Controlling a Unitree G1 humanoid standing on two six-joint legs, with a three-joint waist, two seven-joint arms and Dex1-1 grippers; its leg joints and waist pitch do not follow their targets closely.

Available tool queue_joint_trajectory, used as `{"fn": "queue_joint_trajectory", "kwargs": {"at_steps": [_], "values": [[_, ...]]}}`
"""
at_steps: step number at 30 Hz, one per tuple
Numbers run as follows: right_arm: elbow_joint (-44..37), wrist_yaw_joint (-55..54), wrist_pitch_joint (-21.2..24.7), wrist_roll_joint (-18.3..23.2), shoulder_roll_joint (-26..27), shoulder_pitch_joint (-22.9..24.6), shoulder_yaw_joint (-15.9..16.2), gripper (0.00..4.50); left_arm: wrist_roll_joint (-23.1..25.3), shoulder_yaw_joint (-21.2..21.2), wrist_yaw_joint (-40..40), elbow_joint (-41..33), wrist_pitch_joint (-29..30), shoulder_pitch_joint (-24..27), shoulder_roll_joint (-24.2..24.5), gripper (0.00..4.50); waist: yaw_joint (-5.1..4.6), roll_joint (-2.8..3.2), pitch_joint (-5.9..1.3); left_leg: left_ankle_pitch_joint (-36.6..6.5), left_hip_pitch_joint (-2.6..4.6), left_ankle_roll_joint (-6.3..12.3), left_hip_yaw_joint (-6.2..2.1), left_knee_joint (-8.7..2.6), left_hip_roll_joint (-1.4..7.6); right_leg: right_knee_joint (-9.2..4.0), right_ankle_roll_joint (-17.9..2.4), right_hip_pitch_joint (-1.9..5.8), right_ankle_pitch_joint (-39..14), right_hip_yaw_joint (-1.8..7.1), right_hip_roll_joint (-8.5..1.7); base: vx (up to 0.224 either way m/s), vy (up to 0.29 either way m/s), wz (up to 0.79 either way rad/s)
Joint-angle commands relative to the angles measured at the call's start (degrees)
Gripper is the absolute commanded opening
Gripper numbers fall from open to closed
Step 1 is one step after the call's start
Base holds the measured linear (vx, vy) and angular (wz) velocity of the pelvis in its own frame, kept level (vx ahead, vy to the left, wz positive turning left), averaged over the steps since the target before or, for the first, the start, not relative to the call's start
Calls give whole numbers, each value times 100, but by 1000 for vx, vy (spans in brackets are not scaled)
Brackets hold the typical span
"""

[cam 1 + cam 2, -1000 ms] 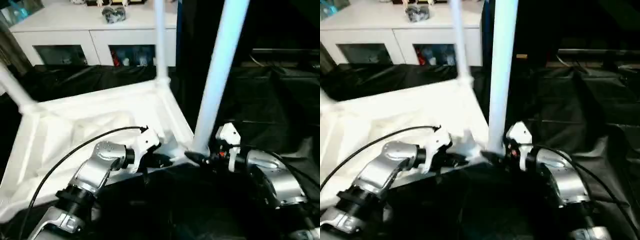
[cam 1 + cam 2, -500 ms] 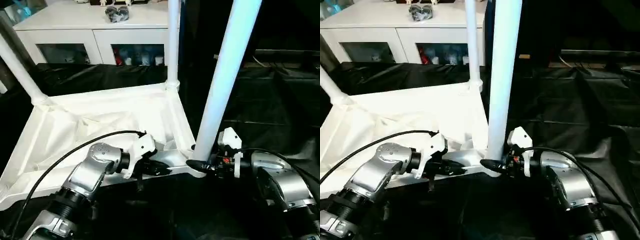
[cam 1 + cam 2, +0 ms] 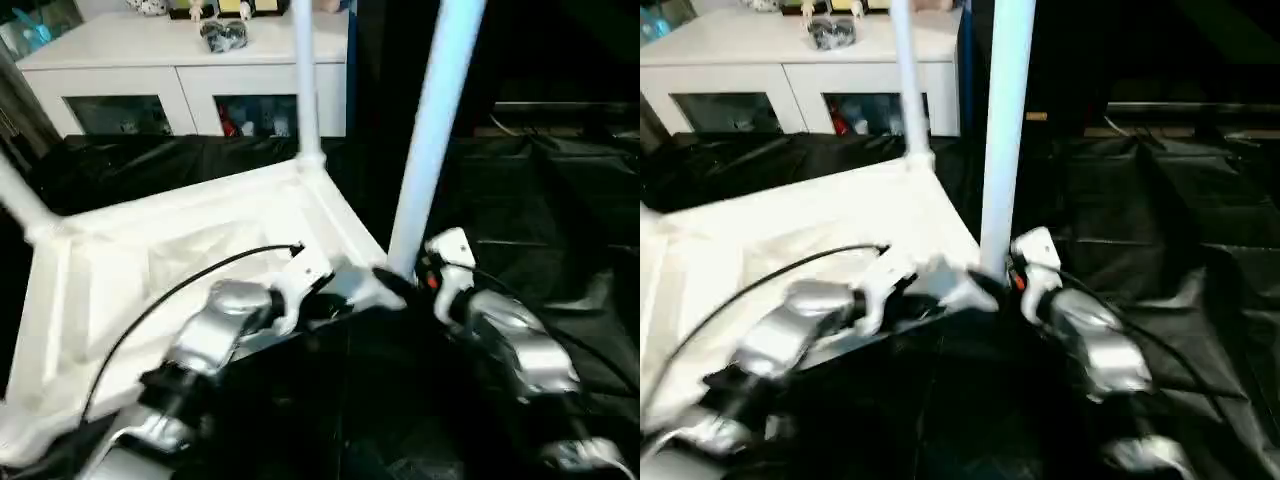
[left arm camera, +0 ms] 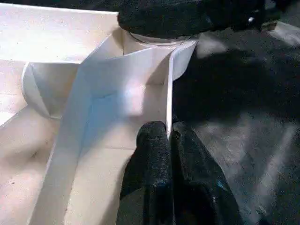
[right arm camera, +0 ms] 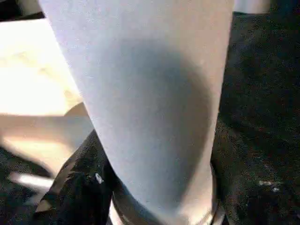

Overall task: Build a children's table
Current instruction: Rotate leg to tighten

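The left gripper (image 4: 168, 140) is pinching the thin side wall of the upturned tabletop (image 3: 120, 290), its jaws nearly together with the wall's edge running between the two black fingers (image 4: 152, 150). The grip is sitting on the near edge, just beside the near right corner socket (image 4: 157, 44). Past that socket in the left wrist view, the black fingers of the other arm are wrapping around the base of the leg.

The right gripper (image 3: 392, 283) is clasping the near leg (image 3: 432, 120) right at its foot, where the tube is meeting the corner socket; its jaws are standing as wide as the tube and pressing on it from both sides. In the right wrist view the white tube (image 5: 140, 93) is rising close to the camera, with a black finger (image 5: 77, 187) lying against its lower part.

The tabletop is lying underside up on a black cloth (image 3: 540, 200), ribs and inner walls showing. The near leg is standing almost upright, leaning slightly. A second leg (image 3: 305, 80) is standing in the far right corner, and a third leg (image 3: 18, 195) is slanting out of the far left corner.

Behind the black cloth a white cabinet (image 3: 180, 75) with glass doors is standing, with small objects on top.
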Motion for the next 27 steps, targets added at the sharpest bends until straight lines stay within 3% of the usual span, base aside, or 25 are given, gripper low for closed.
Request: {"fn": "queue_joint_trajectory", "kwargs": {"at_steps": [1, 2, 3, 6, 12, 14, 16, 18, 19, 23, 27], "values": [[488, -170, 353, -264, 340, 130, 440, 251, -170, 0, 179, -124, -129, -269, -390, 0, -35, -79, -266, -1303, 99, 123, -303, -462, 577, -500, -1203, 164, -1100, 355, -658, 0, 0, 0], [642, -352, 253, -358, 490, 52, 470, 251, -135, -17, 252, -67, -142, -309, -475, 0, -47, -36, -274, -1305, 97, 137, -297, -451, 575, -508, -1199, 162, -1014, 360, -661, 0, 0, 0], [711, -369, 182, -365, 579, 10, 493, 286, -121, -47, 245, -51, -162, -322, -507, 0, -56, -56, -274, -1312, 90, 152, -299, -449, 577, -506, -1205, 171, -975, 363, -674, 0, 0, 0], [669, -245, 186, -261, 629, 9, 485, 321, -127, -108, 134, -90, -208, -295, -451, 0, -86, -38, -280, -1282, 73, 270, -302, -448, 573, -502, -1185, 190, -947, 353, -666, 0, 0, 0], [407, 534, -118, -354, 193, 73, 743, 330, -222, -208, -488, -344, -364, -65, -59, 0, -86, -29, -285, -1440, 78, 256, -314, -466, 597, -501, -1149, 192, -1032, 352, -673, 0, 0, 0], [151, 1067, -336, -288, -23, 172, 855, 330, -254, -237, -711, -450, -379, 21, 86, 0, -74, -37, -301, -1276, 67, 343, -303, -448, 608, -475, -1183, 200, -740, 357, -672, 0, 0, 0], [-235, 1719, -458, -200, -337, 335, 1037, 330, -286, -250, -939, -552, -388, 106, 243, 0, -67, -73, -303, -979, 39, 564, -289, -413, 597, -433, -1276, 218, -298, 347, -667, 0, 0, 0], [-428, 2020, -442, -123, -497, 423, 1104, 330, -308, -256, -1042, -605, -393, 147, 325, 0, -38, -72, -305, -930, 45, 656, -282, -400, 608, -433, -1288, 213, -271, 343, -669, 0, 0, 0], [-556, 2217, -407, -61, -601, 479, 1141, 330, -324, -263, -1119, -643, -401, 175, 383, 0, -21, -67, -288, -1024, 54, 687, -282, -416, 617, -453, -1288, 193, -516, 334, -659, 0, 0, 0], [-991, 2879, -286, 140, -984, 682, 1195, 330, -430, -316, -1552, -853, -450, 330, 675, 0, 42, -83, -256, -1358, 92, 503, -288, -458, 647, -512, -1182, 155, -1215, 359, -658, 0, 0, 0], [-1426, 3567, -49, 437, -1350, 930, 1237, 306, -591, -332, -2000, -1189, -360, 525, 940, 0, 93, -80, -257, -1350, 91, 456, -288, -470, 660, -499, -1162, 155, -1168, 374, -655, 0, 0, 0]]}}
